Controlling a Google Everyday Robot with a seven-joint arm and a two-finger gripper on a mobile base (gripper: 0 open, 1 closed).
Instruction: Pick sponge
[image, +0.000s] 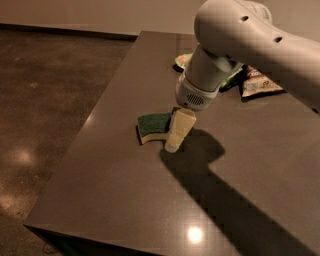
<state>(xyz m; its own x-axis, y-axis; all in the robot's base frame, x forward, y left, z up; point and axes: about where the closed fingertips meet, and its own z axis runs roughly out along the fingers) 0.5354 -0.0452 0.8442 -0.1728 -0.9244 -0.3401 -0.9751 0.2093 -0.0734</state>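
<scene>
Near the middle of the dark table (115, 200) I see the sponge (152, 126) lying flat, green side up, its pale foam edge facing me. The gripper (174, 137) is down at the sponge's right end, touching it or just beside it. Whether it is open or closed, I cannot tell from this angle. The white arm (240, 40) leans in from the upper right and partly covers the snack bags (260, 82) lying well behind the sponge. Its shadow (210, 170) falls across the tabletop towards the near right.
</scene>
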